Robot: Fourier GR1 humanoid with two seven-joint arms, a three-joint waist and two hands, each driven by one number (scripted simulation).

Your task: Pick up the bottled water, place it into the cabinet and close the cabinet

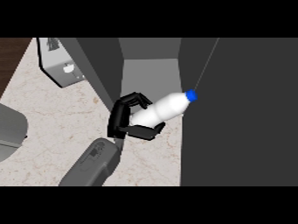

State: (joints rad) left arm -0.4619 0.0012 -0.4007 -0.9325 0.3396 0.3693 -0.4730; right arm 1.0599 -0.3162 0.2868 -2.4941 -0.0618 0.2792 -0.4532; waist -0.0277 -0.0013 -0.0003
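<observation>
The counter is a pale beige, marble-patterned stone top [54, 131] with faint brownish veins, running from the lower edge up toward the far left. Along its upper left a strip of dark brown wood [3, 61] borders it. A light grey box-shaped appliance [62, 65] with a small white mark on its face stands on the stone near the top. A dark grey cabinet [248, 113] rises from the counter at the right, its open grey door panel [99, 70] angled across the stone beside the lighter grey inside.

Kitchen: marble-look counter [48, 131], dark open cabinet [151, 70], toaster-like appliance [60, 65].
</observation>
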